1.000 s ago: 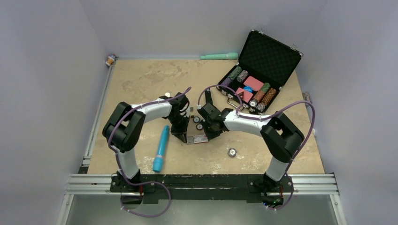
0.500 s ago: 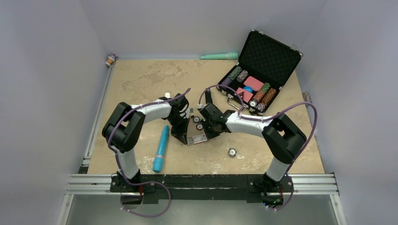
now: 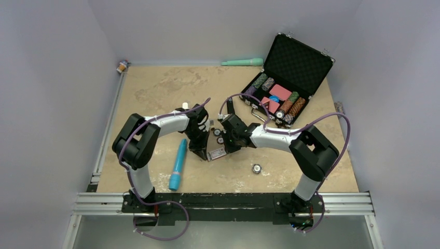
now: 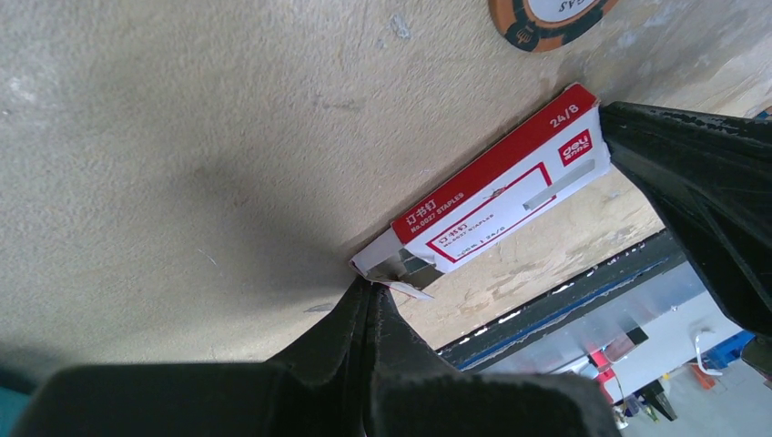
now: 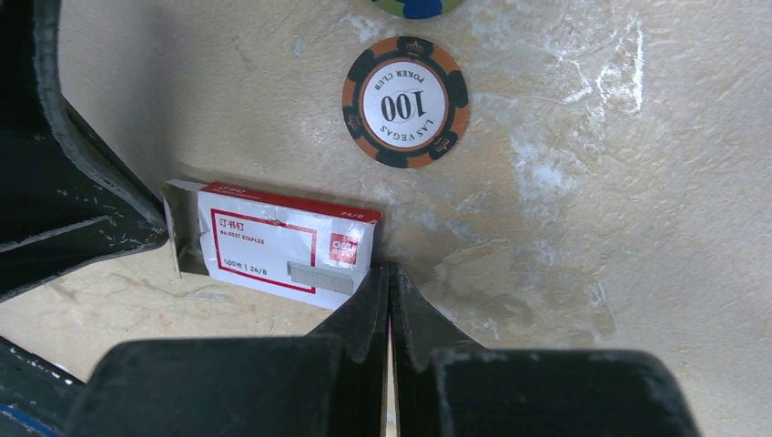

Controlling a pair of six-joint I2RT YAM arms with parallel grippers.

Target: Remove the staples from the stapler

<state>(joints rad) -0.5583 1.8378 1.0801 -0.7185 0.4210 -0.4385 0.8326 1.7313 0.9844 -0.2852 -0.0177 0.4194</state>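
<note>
A slim black stapler lies behind my right gripper, by the chip case. A red-and-white staples box [image 3: 217, 153] lies on the table between my grippers. My left gripper [image 3: 204, 155] is shut, and in the left wrist view its tips [image 4: 371, 284] touch the torn open flap end of the box [image 4: 501, 191]. My right gripper [image 3: 227, 149] is shut, and in the right wrist view its tips [image 5: 389, 269] rest against the closed end of the box [image 5: 273, 248].
A blue tube [image 3: 177, 164] lies left of the grippers. Poker chips [image 3: 218, 136] lie just behind the box; one shows in the right wrist view [image 5: 405, 102]. An open black chip case [image 3: 290, 78] stands at the back right. A small round piece [image 3: 256, 168] lies front right.
The right gripper has edged left and the box has turned slightly between the two grippers. Both grippers stay shut.
</note>
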